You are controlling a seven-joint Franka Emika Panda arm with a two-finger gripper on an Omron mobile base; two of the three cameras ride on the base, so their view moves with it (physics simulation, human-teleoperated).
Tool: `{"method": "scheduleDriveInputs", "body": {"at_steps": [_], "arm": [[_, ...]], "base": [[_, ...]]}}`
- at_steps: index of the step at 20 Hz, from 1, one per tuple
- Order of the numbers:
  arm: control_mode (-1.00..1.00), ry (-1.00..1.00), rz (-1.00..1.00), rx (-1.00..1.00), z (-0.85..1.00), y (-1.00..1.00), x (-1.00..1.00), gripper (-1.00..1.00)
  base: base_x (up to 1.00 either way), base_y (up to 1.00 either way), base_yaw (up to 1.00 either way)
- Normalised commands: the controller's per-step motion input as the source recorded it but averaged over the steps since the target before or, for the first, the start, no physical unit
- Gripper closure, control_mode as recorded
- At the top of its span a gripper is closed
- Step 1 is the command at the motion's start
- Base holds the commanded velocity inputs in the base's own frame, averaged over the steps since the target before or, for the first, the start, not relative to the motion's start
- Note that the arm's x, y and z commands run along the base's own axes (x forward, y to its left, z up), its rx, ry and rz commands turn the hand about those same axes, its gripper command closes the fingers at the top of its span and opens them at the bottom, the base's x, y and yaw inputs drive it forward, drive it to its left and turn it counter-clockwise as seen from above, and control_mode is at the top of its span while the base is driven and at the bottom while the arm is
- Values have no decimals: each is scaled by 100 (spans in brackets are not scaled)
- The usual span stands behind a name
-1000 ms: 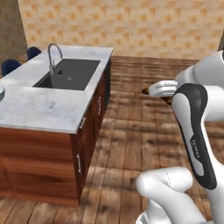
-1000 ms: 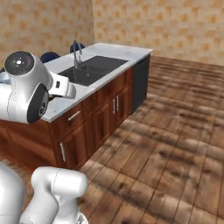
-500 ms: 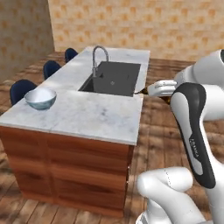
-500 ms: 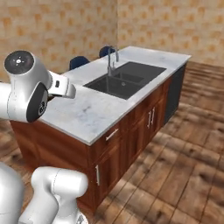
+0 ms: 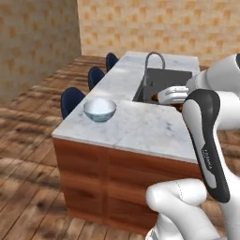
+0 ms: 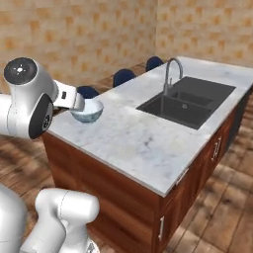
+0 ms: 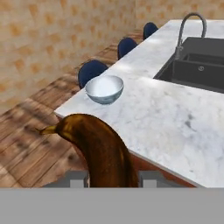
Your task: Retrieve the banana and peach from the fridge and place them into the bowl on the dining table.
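end effector (image 7: 111, 177) clamped on the banana (image 7: 98, 151), which juts up between the fingers, dark brown, off the desk's (image 7: 162, 118) near corner. bowl (image 7: 104, 89) upright on the desk near that corner, apart from the banana. sink (image 7: 197, 63) and tap (image 7: 189, 30) further along; blue chairs (image 7: 91, 72) beside.

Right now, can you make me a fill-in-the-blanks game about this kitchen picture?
1. The claw is shut on the ____.
2. The bowl sits on the table and has ____ inside.
3. The tap stands next to the dark ____.
4. Beside the table stand three blue ____.

Missing words: banana, nothing, sink, chairs.
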Motion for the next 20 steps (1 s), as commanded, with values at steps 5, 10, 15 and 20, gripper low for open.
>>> {"method": "scheduleDriveInputs", "body": {"at_steps": [5, 10, 15, 20], "arm": [[100, 0, 0, 0, 0, 0, 0, 100], [100, 0, 0, 0, 0, 0, 0, 100], [100, 0, 0, 0, 0, 0, 0, 100], [100, 0, 0, 0, 0, 0, 0, 100]], "base": [[53, 100, 7], [31, 100, -2], [2, 100, -23], [0, 100, -35]]}}
